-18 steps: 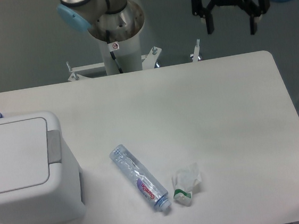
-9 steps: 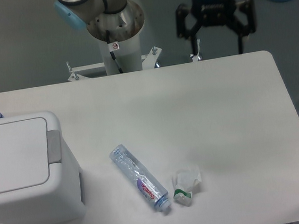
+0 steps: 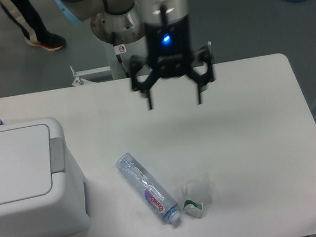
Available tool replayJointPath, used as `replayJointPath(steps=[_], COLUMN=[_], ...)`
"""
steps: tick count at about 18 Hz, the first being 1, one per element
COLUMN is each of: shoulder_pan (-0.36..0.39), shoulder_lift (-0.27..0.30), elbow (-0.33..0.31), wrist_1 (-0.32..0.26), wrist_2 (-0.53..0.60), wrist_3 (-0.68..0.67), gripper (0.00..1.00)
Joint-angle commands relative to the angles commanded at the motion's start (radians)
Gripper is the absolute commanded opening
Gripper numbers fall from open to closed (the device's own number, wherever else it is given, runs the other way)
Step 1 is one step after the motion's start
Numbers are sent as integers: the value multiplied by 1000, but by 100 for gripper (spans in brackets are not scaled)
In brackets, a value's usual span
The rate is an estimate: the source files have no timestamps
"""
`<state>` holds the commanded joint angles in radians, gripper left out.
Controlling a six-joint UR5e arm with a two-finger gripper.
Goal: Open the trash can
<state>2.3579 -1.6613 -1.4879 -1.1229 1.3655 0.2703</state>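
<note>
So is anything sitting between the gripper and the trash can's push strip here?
Nothing visible does. The open gripper hangs over bare table, and the trash can lies to its left; the bottle and crumpled wrapper lie nearer the camera, off that line.

Soft, even overhead light with a cool bluish cast fills the frame, leaving faint shadows on the table (image 3: 251,142). The gripper (image 3: 174,101) at upper centre is motion-blurred, a blue light glowing on it; the rest is mildly soft, without glare.

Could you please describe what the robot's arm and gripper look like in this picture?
The black two-finger gripper has two thin dark fingers spread from a wide black body. Above it sits a silver-grey cylindrical wrist section, with a small glowing blue light below it on the black body. The arm behind shows a grey metallic joint with a light blue cap, mounted on a white round pedestal bearing a small sticker.
</note>
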Motion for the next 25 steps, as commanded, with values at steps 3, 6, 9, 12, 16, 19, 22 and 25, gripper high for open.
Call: replayJointPath(steps=[3,6,9,12,16,19,22,25], shoulder_pan=[-9,-22,-60,-75,-109,-115,-117,-121], shoulder_lift=[0,-14,-40,-55,-77,-83,-83,-86], elbow=[-14,-23,-25,-25,-26,-25,-26,-26], wrist_1=[3,35,63,66,71,69,69,69], wrist_2=[-77,-140,-143,-141,-138,-138,-138,-138], wrist_3=[-92,-143,-152,-151,-137,-138,-138,-138], gripper=[100,100,100,100,100,100,100,100])
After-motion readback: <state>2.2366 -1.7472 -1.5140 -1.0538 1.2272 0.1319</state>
